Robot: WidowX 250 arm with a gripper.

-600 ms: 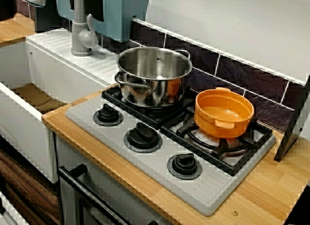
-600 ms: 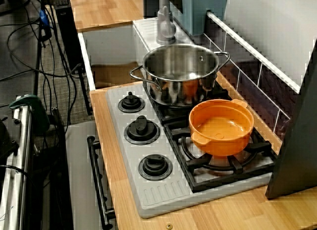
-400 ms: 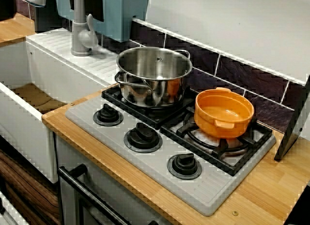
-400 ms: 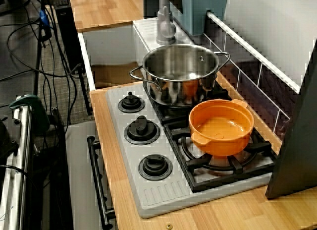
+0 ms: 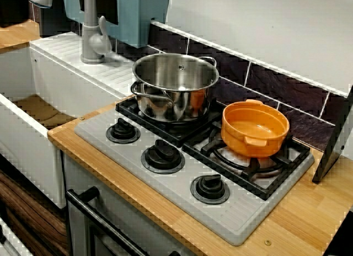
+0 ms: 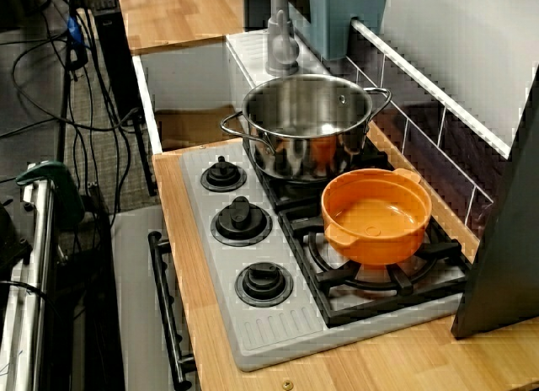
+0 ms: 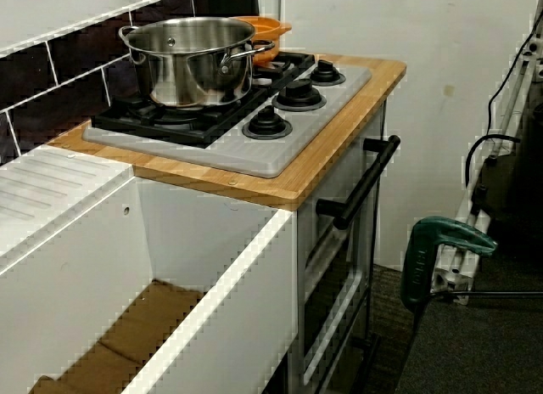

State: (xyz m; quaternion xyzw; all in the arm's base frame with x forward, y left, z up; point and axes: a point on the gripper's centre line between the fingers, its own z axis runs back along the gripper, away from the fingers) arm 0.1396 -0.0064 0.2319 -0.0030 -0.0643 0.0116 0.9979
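Front view of the stove point(image 5: 242, 212): a steel pot point(image 5: 175, 85) stands at 10 o'clock on it and an orange bowl point(image 5: 255, 128) at 2 o'clock, just beside the pot. Both are upright, because the burner grates point(image 5: 263, 176) carry them flat. Three knobs point(image 5: 162, 155) line the near edge. The sink point(image 5: 27, 145) lies at 9 o'clock. The hand appears in no view, so I cannot tell if it is open or closed.
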